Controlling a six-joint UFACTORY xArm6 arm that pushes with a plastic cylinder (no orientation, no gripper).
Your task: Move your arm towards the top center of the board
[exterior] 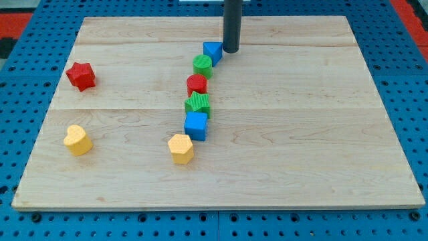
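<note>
Wooden board (301, 134), my tip (231, 51) a bare rod holding nothing, at three o'clock just beside blue triangular block (212, 51), green round block (202, 65) at seven o'clock

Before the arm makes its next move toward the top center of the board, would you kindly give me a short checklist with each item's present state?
1. My tip is in view: ok.
2. Tip already near the board's top center: ok, it sits near the top edge, about mid-width.
3. Tip apart from the blue block: cannot tell; it stands right beside that block on the view's right.
4. Column below it, green cylinder, red cylinder, green star, blue cube, out of the tip's way: ok.
5. Red star and yellow heart far off at the view's left: ok.
</note>
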